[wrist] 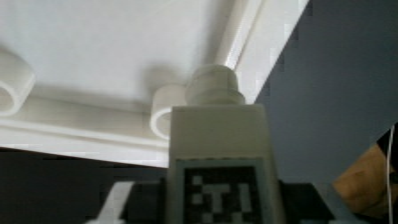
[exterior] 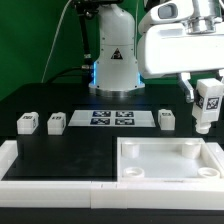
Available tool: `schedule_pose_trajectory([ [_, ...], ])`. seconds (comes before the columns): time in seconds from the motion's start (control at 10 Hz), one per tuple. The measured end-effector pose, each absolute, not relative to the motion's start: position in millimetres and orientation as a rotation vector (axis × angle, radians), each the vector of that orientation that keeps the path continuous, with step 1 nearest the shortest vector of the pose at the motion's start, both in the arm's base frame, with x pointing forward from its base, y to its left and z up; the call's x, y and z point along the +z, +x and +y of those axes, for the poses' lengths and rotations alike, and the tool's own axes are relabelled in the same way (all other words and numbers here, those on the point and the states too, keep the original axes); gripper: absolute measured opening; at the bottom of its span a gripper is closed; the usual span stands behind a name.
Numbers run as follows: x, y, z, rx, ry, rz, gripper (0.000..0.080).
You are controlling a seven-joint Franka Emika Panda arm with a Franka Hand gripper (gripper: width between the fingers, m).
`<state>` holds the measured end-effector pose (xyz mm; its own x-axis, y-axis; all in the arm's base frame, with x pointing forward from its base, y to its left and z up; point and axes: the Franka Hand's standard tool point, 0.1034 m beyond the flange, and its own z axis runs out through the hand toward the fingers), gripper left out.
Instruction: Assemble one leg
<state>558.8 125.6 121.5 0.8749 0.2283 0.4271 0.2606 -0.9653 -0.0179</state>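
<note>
Green backdrop, black table. I hold the leg [exterior: 207, 108] upright in the gripper [exterior: 206, 92], which is closed narrow on its tagged upper end, above the tabletop's [exterior: 165, 166] near corner on the exterior view's right. I judge the leg light, rigid and smooth. Grip it on the flat side faces and leave the round tip [wrist: 214, 80] free. The tabletop is tray-like, and the corner socket [exterior: 190, 149] nearest the tip, like the others visible, holds no leg. Three spare legs [exterior: 56, 122] and the marker board [exterior: 112, 119] lie beyond the tabletop.
</note>
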Motion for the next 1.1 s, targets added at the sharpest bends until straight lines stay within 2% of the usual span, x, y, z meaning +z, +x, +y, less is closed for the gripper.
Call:
schedule_pose_trajectory([
  [0.3,120.1,559,125,-0.660,-2.970,-0.389,0.0291],
  [0.6,117.2,607,118,-0.681,-2.967,-0.395,0.0291],
  [0.9,104.0,632,118,-0.692,-2.962,-0.375,0.0291],
  [1.1,91.7,631,119,-0.696,-2.961,-0.372,0.0291],
])
